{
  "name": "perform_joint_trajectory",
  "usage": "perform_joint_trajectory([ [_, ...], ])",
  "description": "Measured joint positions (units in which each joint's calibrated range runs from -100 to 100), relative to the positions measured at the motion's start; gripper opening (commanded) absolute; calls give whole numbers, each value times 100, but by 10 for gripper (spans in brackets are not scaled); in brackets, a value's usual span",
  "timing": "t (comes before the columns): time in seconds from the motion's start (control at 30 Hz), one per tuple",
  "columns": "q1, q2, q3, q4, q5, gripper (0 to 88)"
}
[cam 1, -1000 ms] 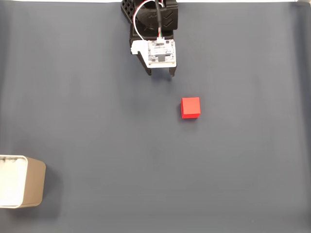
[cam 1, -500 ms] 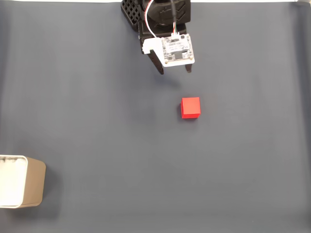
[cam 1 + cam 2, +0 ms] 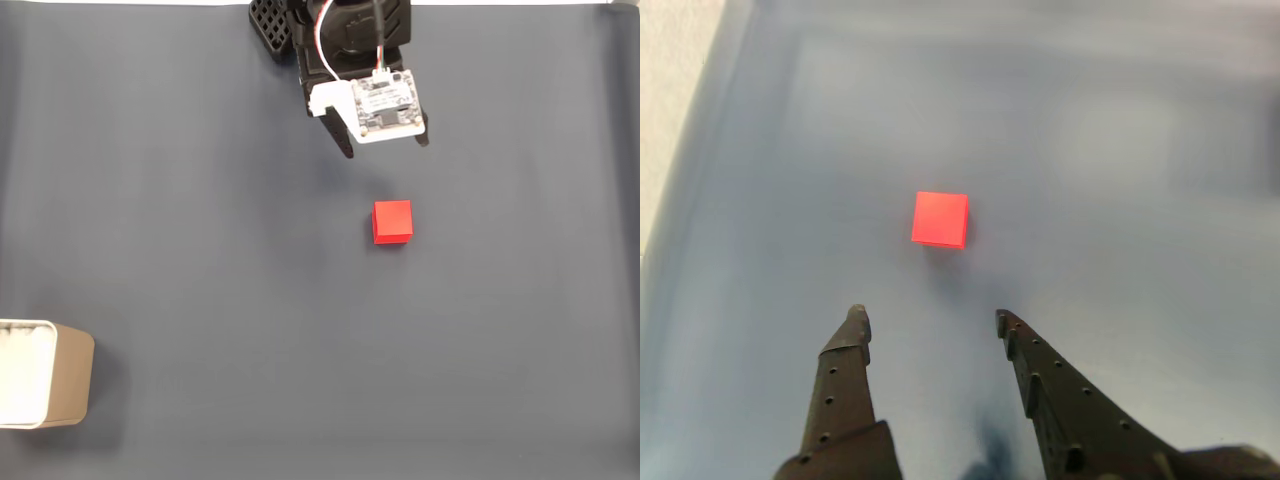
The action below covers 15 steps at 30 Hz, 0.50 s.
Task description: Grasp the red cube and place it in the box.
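We hung our black two-finger gripper [image 3: 930, 318], jaws apart, short of the small red cube [image 3: 392, 222] at frame centre, approach unfinished, judging a descent over it came next.

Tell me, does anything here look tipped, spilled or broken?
Nothing stands out. The red cube sits flat on the grey mat, the box stands upright at the fixed view's left edge, and the gripper hangs above the mat, jaws open.

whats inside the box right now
In the fixed view the box sits at the left edge, partly cut off. Its visible white interior looks empty; the rest cannot be seen. The red cube lies on the mat, apart from it.
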Motion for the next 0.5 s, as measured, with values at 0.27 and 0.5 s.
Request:
perform_joint_trajectory([
  [0.27, 0, 782, -533, -143, -171, 328],
  [0.5, 0, 1216, -570, -366, -171, 350],
])
